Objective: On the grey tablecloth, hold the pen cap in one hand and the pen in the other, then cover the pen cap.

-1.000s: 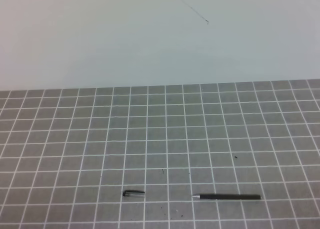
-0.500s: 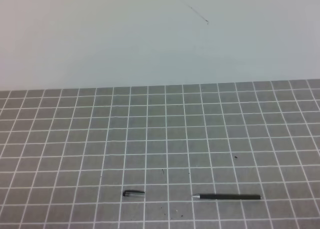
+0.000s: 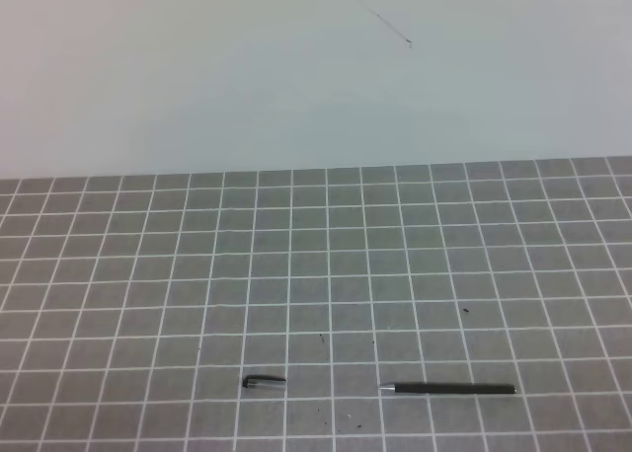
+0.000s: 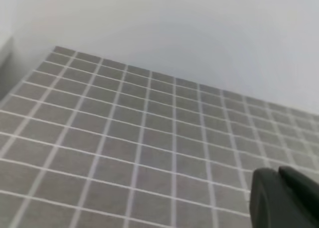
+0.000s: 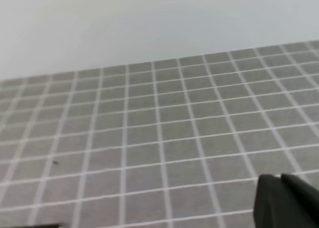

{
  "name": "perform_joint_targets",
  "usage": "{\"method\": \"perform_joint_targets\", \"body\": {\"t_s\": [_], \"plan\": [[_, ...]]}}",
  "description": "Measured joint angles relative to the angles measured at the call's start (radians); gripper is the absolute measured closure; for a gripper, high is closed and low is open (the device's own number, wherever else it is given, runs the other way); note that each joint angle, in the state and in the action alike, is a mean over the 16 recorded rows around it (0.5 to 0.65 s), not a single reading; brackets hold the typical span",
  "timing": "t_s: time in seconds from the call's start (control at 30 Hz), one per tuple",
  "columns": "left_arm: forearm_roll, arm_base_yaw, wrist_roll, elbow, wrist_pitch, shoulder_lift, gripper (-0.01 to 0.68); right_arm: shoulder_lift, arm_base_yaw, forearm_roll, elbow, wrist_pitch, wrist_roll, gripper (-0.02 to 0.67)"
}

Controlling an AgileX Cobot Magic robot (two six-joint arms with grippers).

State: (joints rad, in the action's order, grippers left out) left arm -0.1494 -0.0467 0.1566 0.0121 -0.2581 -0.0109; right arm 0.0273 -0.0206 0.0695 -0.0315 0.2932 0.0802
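The grey tablecloth point(image 3: 395, 274) covers the table. The pen cap point(image 3: 264, 381), short and black, lies near the front, left of centre. The pen point(image 3: 449, 389), long and black, lies to the right of it with its silvery tip pointing left at the cap, about two squares away. Neither gripper shows in the exterior high view. The left gripper point(image 4: 278, 171) shows only as dark fingers at the bottom right of the left wrist view, pressed together, above bare cloth. The right gripper point(image 5: 280, 177) shows the same way in the right wrist view. Both are empty.
A pale wall point(image 3: 316, 77) rises behind the cloth's far edge. Small dark specks point(image 3: 466, 310) mark the cloth. The cloth point(image 4: 124, 138) fills the lower part of the left wrist view, and it also fills the lower part of the right wrist view point(image 5: 149, 138).
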Motion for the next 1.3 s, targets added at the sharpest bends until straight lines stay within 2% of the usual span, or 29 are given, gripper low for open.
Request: {"method": "perform_joint_targets", "body": {"t_s": [0.17,0.4,0.6,0.73,0.9,1.3], "plan": [[-0.22,0.0,0.004,0.0,0.055,0.0,0.674,0.0,0.0,0.228,0.0,-0.07,0.0,0.652],[-0.675,0.0,0.009,0.015,0.16,-0.008,0.674,0.0,0.0,0.571,0.0,-0.199,0.0,0.652],[-0.982,0.0,0.01,0.026,0.219,-0.013,0.673,0.0,0.0,0.747,0.0,-0.276,0.0,0.652],[-1.065,0.0,0.01,0.015,0.223,-0.007,0.673,0.0,0.0,0.778,0.0,-0.275,0.0,0.652],[-1.085,0.0,-0.018,0.003,0.212,0.0,0.674,0.0,0.0,0.779,0.0,-0.231,-0.001,0.652],[-1.097,0.0,-0.209,-0.003,0.06,0.003,0.674,0.0,0.0,0.779,0.0,-0.097,-0.057,0.652]]}}
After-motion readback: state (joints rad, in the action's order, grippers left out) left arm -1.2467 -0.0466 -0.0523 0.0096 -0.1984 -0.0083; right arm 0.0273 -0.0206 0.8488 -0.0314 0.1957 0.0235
